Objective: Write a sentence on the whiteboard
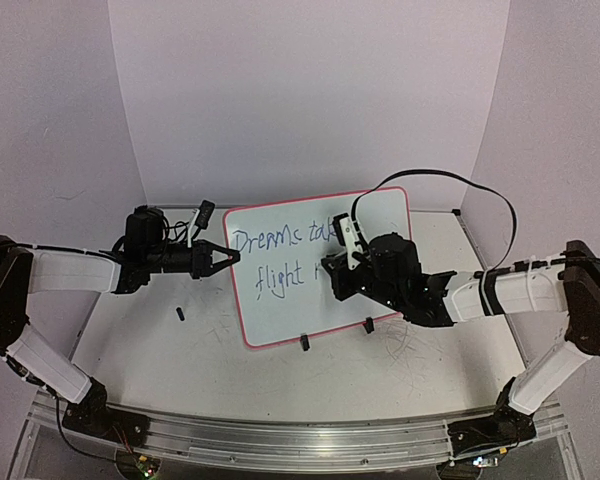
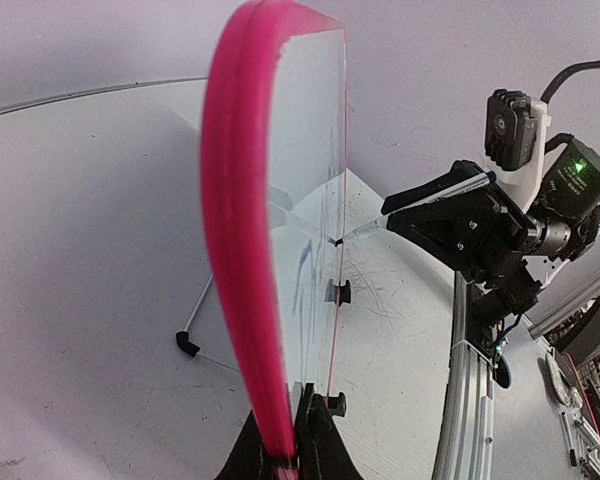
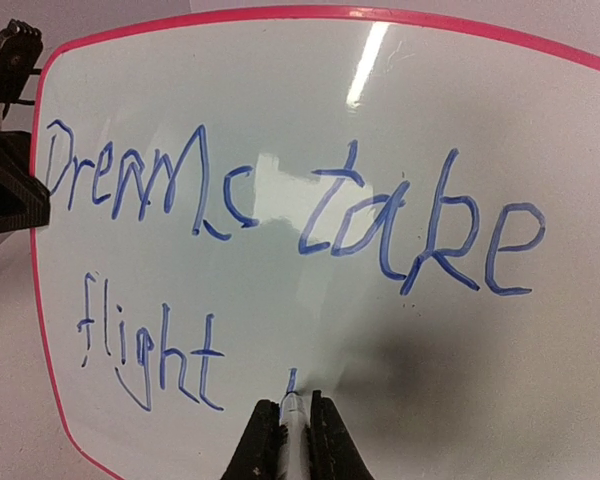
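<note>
The whiteboard [image 1: 280, 315] stands up, long side left to right, facing me. My left gripper [image 1: 223, 258] reaches flat and pinches its edge; my right gripper [image 3: 293, 404] pinches a pen [image 2: 365, 230].

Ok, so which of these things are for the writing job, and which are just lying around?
For the job:
- whiteboard
- pen, tip at the board
- right hand, shut on the pen
- left hand, gripping the board's edge

Just lying about:
- small black piece, left of the board
- scribble marks on the tabletop
</note>
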`<act>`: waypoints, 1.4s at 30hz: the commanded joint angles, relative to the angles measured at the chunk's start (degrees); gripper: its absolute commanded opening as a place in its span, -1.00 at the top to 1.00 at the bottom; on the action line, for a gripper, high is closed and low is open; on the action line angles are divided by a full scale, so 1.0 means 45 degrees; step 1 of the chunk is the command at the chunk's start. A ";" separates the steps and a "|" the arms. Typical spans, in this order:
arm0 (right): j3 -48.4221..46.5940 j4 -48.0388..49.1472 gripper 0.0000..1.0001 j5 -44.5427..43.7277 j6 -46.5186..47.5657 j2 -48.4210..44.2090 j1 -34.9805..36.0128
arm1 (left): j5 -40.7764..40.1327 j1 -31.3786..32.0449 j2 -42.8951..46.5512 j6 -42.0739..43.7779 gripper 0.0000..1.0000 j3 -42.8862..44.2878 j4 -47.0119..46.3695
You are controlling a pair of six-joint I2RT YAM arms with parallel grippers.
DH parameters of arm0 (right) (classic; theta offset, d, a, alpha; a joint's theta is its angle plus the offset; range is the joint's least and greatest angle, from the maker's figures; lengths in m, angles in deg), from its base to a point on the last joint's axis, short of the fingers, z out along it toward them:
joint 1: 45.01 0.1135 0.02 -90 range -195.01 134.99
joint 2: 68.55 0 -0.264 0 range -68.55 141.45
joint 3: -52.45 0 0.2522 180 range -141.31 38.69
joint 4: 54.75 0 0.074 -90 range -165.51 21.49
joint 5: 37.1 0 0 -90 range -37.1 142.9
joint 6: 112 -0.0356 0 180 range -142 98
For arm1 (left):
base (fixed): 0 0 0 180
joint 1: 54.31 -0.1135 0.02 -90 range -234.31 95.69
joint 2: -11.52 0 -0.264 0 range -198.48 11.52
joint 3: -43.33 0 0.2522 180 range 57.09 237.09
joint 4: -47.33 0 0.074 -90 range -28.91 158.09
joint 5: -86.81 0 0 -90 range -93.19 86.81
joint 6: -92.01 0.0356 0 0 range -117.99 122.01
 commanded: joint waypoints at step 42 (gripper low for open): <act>0.0370 0.0375 1.00 0.0672 -0.0204 -0.1052 -0.0368 | -0.1284 0.0173 -0.0231 0.0946 1.00 0.0391 0.0568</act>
